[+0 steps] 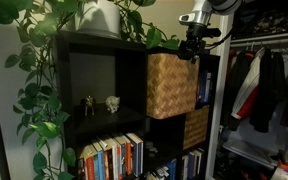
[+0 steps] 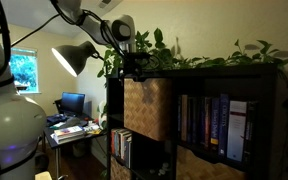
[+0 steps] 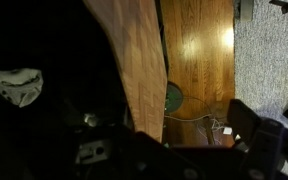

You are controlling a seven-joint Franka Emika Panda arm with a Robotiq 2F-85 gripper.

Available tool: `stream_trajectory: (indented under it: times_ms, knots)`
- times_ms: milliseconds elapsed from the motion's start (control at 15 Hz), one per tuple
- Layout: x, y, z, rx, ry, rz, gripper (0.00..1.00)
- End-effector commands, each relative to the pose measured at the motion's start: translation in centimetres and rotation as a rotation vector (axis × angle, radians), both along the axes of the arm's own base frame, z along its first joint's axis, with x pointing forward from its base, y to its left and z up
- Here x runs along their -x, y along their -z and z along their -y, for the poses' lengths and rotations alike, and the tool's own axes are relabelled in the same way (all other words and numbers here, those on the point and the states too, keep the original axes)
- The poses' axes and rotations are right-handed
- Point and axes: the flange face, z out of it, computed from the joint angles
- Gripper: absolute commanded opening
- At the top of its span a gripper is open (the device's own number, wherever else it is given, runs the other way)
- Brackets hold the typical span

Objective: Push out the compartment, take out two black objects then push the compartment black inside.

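The black shelf unit stands against a pale wall, with trailing green plants and a white pot on its top board. The compartment, a tan woven bin, sits in the upper cell of the middle column, and in both exterior views its front seems to stand a little proud of the shelf's face. The fingers hang just above its top front edge, spread wide with nothing between them. In the neighbouring open cell are two small figurines; below them is a row of books, and a darker woven bin fills a lower cell nearer the closet. Clothes hang in the closet beside the unit. In an exterior view a lamp, a window and a table with a monitor lie beyond. The wrist view is mostly dark, showing a wood floor and grey carpet below
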Motion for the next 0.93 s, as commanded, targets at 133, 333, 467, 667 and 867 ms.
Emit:
stream_trajectory:
  times_ms: [133, 333, 467, 667, 867]
  knots:
    - [2.9, -1.7, 0.4, -0.025, -0.006, -0.038, 1.0]
    - [2.9, -2.4, 0.6, -0.021, 0.022, 0.008, 1.0]
    - [2.1, -2.9, 0.9, -0.029, 0.076, 0.041, 1.0]
    - [0.6, -3.3, 1.6, -0.04, 0.178, 0.087, 1.0]
    - [-1.1, -3.4, 2.6, -0.055, 0.32, 0.119, 1.0]
